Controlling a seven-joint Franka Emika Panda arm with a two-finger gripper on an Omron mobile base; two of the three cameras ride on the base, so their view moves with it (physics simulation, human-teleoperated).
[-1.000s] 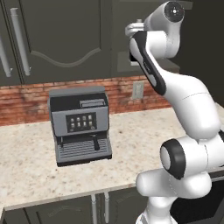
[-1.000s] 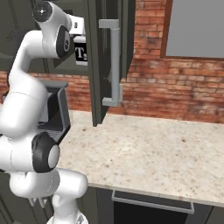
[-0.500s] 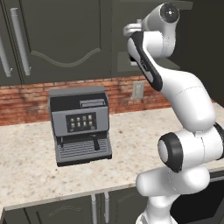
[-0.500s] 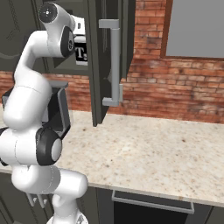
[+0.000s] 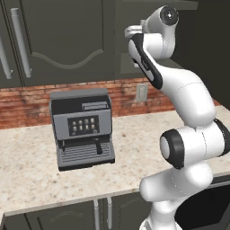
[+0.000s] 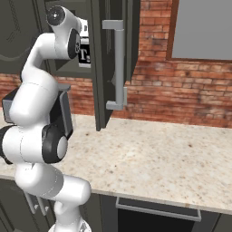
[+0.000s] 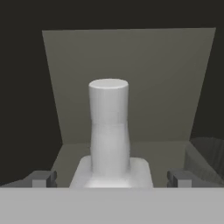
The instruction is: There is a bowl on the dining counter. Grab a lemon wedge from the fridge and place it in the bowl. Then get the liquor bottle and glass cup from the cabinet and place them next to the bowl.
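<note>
- Reaching up into the open wall cabinet, our gripper faces the liquor bottle head-on.
- In the hand view, we see the bottle's pale neck and squarish shoulders upright on the cabinet shelf, right between our two fingertips.
- Our jaws stand spread wide, one tip on each side of the bottle's shoulders with a gap to each (nothing gripped).
- From the right base view, a bit of the bottle's black label with white lettering peeks out just past the arm, inside the cabinet.
- Below, a grey coffee machine sits on the speckled counter against the brick wall.
- At the right edge of the hand view we see a dim greyish shape on the shelf; we cannot tell what it is.
</note>
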